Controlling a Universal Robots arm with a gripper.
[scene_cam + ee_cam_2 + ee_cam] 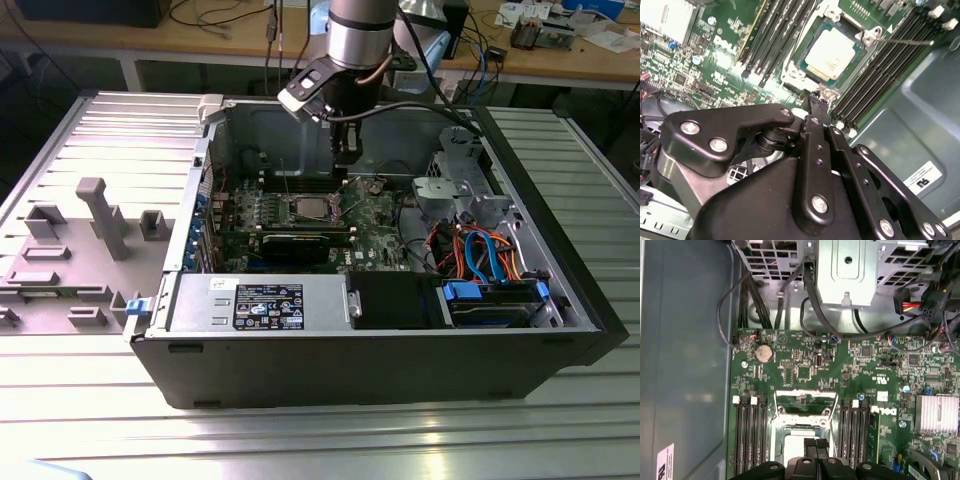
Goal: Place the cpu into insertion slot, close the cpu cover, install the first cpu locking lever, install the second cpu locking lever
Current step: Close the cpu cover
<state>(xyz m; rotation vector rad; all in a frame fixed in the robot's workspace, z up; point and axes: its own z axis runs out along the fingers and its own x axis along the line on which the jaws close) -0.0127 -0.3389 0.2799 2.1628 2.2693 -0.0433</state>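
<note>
Your gripper (pixel 816 101) is hanging low over the board with its two fingers pressed tight together, and it is pinching nothing. It is sitting just beside one edge of the insertion slot (pixel 796 74). The cpu (pixel 832 52) is lying flat in that slot, shiny side up. The cpu cover (pixel 802 392) is standing open on the side of the slot nearer the round battery (pixel 763 353), so it is not shut yet. A thin locking lever (pixel 905 40) is sticking out over the memory slots (pixel 875 70).

Here is what I am worrying about. The fingertips are so near the slot's edge that a small slip sideways could bump the chip and knock it crooked. If the cover is coming down on a crooked chip, the tiny contacts under it could bend. The cover is thin, so it could slide off the shut fingers while they are pushing it. The loose lever could also get trapped under the cover or snag on the fingers.
</note>
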